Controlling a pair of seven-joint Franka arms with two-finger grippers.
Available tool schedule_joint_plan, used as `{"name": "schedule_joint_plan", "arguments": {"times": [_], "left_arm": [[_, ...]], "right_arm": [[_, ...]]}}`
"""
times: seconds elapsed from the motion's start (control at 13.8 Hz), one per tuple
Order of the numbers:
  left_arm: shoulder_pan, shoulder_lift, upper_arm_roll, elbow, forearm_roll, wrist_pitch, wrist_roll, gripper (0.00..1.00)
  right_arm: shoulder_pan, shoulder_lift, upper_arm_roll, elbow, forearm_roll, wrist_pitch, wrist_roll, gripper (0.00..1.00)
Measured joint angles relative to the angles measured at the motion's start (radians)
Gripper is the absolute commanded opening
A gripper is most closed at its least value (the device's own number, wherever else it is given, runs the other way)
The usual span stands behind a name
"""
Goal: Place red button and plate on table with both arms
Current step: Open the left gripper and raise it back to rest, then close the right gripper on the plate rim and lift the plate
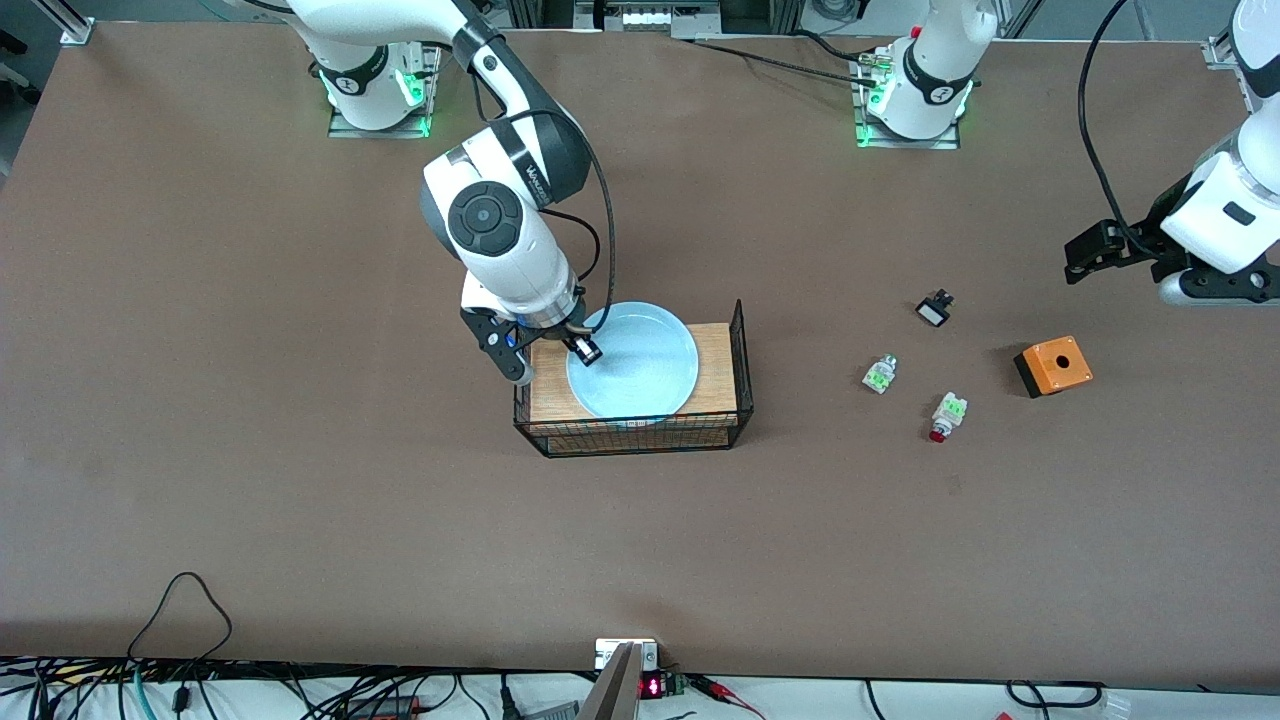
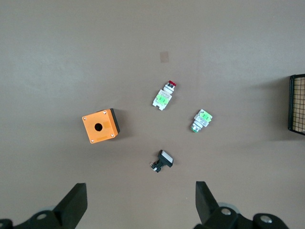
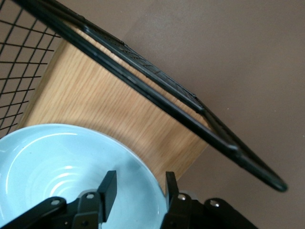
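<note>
Right tool (image 1: 556,345) astride plate (image 1: 640,372) rim.

You get even, bright overhead light with soft, short shadows on the desk (image 1: 250,400). The plate (image 3: 43,167) shows mild glare. The right wrist view blurs close up.

The front view looks down from high across the desk (image 1: 250,450), facing the two arm bases along its top edge, and takes in the whole surface.

The left wrist view looks straight down from well above the desk, its own fingers (image 2: 71,207) spread at the frame's edge, over the orange box (image 2: 100,126), the red button (image 2: 163,97) and two other small parts. It shares these with the front view, along with a corner of the wire tray (image 2: 297,104).

The right wrist view sits very close, its fingers (image 3: 107,187) astride the plate (image 3: 57,162) rim, looking past them at the tray's wooden floor and wire wall, which the front view also shows.
</note>
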Motion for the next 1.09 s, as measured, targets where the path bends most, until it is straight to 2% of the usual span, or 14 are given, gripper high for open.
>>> {"name": "schedule_joint_plan", "arguments": {"times": [0.65,1.09], "left_arm": [[-0.003,-0.007,-0.001,0.009,0.000,-0.021,0.000,1.00],[-0.005,-0.008,-0.006,0.010,0.000,-0.021,0.000,1.00]], "right_arm": [[0.003,0.000,0.003,0.000,0.000,-0.005,-0.007,0.01],[0.022,-0.002,0.006,0.001,0.000,-0.012,-0.020,0.00]]}}
